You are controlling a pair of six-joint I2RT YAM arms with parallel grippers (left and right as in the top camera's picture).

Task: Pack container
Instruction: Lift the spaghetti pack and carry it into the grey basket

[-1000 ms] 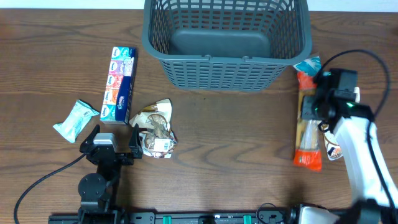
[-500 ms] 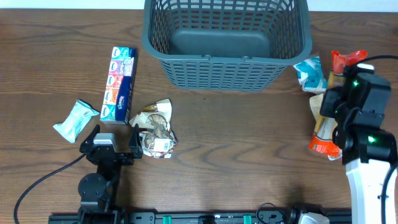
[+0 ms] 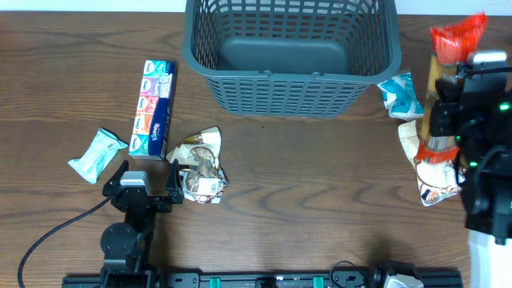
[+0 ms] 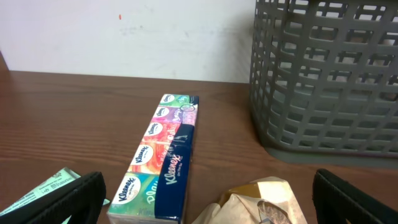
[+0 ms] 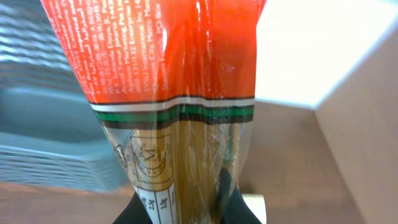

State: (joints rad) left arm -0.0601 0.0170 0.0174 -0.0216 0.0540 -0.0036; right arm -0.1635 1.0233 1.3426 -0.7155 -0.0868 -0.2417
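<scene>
1. Now the right gripper [image 3: 445,120] is holding a long packet [image 3: 454,38] at the right edge of the overhead view; its fingers are squeezing the middle.
2. The packet's long side is pointing up and down the frame; the red end is at the top.
3. The container [image 3: 292,92] is sitting at the top middle, left of the packet; I think the packet needs to go left, over the rim.
4. The left gripper [image 3: 148,174] is resting wide apart at the lower left; the right gripper is nearer.
</scene>
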